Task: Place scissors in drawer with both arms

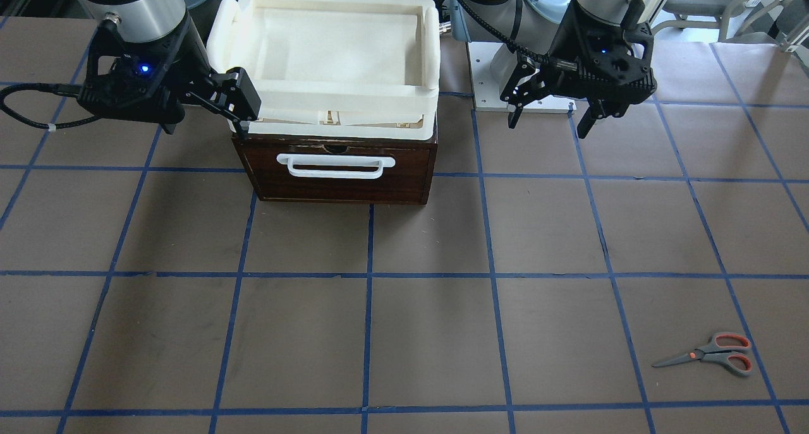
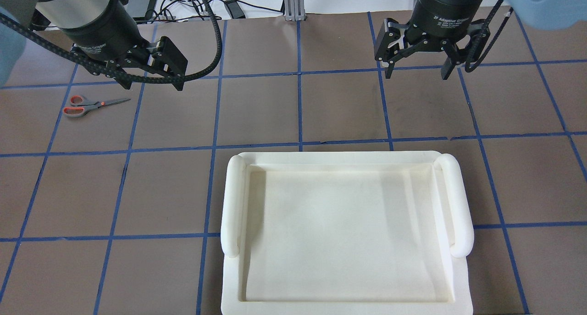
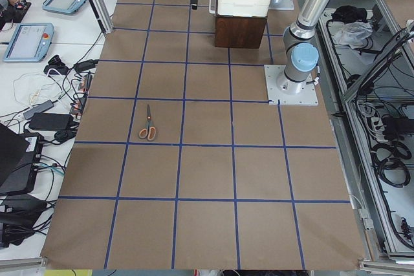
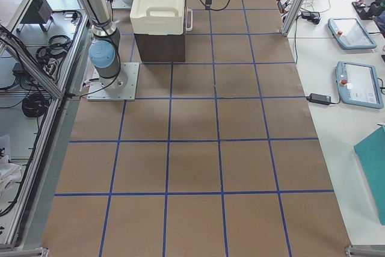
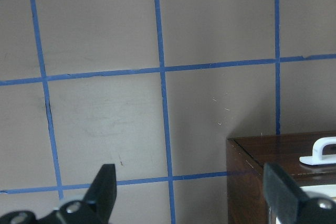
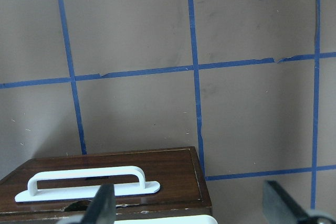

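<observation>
Seen from overhead, the scissors [image 2: 94,105] lie flat on the table [image 2: 339,108] at the far left. Their orange-lined handles point to 9 o'clock and the blades, closed together, to 3 o'clock. Nothing touches them. They are well apart from the drawer, at about 10 o'clock from it.

The left gripper [image 1: 548,123] hangs above the table at about 2 o'clock from the scissors, near them but clear. It is released, its fingers spread wide with only bare table between them.

Next comes the tray [image 2: 339,158], cream-white. It sits on top of the brown box that houses the drawer [image 1: 338,184]. The drawer's dark front faces 12 o'clock, away from the robot, with the white handle [image 1: 336,166] lying across it. The front looks flush with the box, so the drawer appears pushed in.

At about 1 o'clock from the tray, the right gripper [image 2: 417,72] hovers above the table beyond the drawer front. It too is released, fingers wide apart and holding nothing. Its wrist camera looks down on the handle and the blue tape lines [image 6: 193,66].
</observation>
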Robot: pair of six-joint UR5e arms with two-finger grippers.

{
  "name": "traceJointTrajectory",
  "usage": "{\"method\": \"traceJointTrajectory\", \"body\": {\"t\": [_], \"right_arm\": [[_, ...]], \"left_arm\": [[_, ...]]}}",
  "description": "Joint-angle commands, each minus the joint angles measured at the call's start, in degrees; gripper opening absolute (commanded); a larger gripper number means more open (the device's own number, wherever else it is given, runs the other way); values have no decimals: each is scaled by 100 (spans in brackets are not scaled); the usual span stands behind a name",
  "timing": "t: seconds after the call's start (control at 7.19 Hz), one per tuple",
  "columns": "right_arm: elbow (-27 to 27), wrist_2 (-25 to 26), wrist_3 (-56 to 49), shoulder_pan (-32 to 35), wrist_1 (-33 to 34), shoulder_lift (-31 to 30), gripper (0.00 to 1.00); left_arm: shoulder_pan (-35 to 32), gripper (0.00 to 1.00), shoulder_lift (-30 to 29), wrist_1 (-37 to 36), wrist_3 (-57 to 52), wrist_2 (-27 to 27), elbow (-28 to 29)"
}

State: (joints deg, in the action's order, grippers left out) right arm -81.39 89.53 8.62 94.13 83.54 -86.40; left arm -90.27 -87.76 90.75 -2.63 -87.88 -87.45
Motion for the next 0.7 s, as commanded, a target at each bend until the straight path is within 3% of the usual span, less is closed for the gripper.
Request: {"method": "traceJointTrajectory", "body": {"t": [0.0,0.28,0.56], "right_arm": [[0,-15,-9,-9,4,0,100],[0,11,-27,-9,361,0,100],[-253,-41,191,35,750,27,100]], "left_arm": [[-8,100,57,56,219,-63,-9],[1,100,57,56,132,-54,-18],[184,100,92,-22,-1521,-10,-236]]}}
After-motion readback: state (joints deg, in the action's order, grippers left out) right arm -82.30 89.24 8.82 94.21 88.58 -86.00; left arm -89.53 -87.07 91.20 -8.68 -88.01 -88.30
